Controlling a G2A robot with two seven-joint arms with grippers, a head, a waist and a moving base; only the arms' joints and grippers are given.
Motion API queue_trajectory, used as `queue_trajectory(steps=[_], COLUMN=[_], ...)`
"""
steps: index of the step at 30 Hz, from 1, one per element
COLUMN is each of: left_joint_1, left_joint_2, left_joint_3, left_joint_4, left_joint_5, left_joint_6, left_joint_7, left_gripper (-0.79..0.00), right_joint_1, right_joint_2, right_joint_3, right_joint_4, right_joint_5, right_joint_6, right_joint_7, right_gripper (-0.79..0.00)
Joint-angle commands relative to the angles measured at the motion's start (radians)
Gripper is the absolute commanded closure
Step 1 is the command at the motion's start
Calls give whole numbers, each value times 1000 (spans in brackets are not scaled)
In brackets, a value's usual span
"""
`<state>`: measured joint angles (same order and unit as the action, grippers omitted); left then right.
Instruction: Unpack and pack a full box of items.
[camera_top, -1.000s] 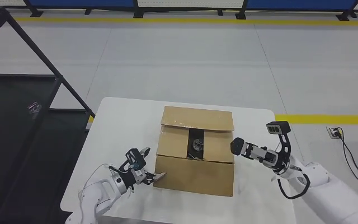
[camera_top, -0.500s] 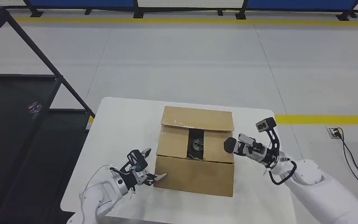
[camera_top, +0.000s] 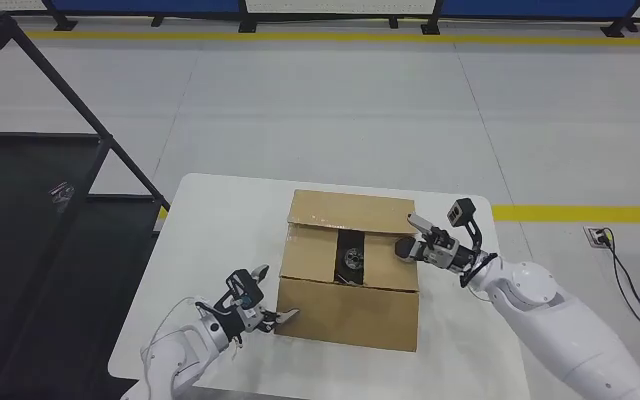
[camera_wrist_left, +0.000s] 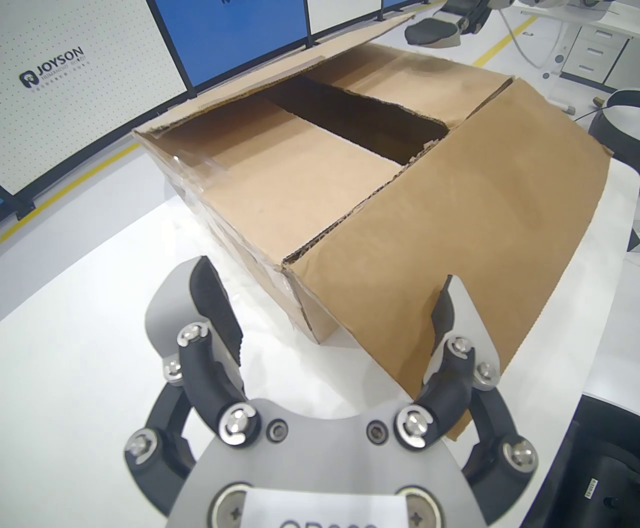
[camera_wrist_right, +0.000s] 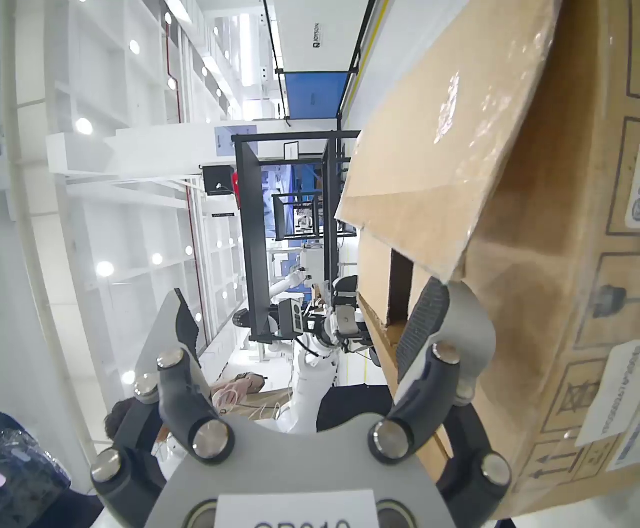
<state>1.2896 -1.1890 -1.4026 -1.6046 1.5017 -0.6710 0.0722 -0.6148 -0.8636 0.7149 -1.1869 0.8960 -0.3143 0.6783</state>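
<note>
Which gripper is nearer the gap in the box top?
Right. The right gripper sits at the box's top edge by the gap; the left gripper is at its near corner.

Two arms: left arm (camera_top: 185, 345) bent low, wrist level, left gripper (camera_wrist_left: 325, 275) spread wide, aimed toward the right side; right arm (camera_top: 540, 305) stretched inward, wrist rolled sideways, right gripper (camera_wrist_right: 305, 292) spread wide, aimed leftward.

Top view overhead, wrist views close, all sharing box (camera_top: 350, 315)
</note>
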Motion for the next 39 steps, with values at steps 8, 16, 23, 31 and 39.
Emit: queue_trajectory(steps=[8, 16, 23, 31, 39], left_joint_1=[22, 40, 54, 56, 53], left_joint_2=[8, 12, 16, 15, 15], left_joint_3=[-12, -11, -5, 12, 14], left_joint_4=[-9, -16, -22, -22, -22], left_joint_5=[-10, -17, -18, -41, -41], left_joint_6=[13, 27, 40, 71, 93], left_joint_7=[21, 48, 69, 82, 73], left_gripper=[-785, -785, -785, -785, -785], right_joint_1=[45, 105, 188, 256, 256], right_joint_2=[-48, -103, -183, -259, -259], right_joint_3=[7, -6, -54, -106, -106], right_joint_4=[-5, -29, 79, 236, 236], right_joint_5=[-81, -189, -233, -308, -308], right_joint_6=[-8, 63, 41, -98, -98], right_joint_7=[-136, -369, -498, -507, -507], right_gripper=[-785, -785, -785, -785, -785])
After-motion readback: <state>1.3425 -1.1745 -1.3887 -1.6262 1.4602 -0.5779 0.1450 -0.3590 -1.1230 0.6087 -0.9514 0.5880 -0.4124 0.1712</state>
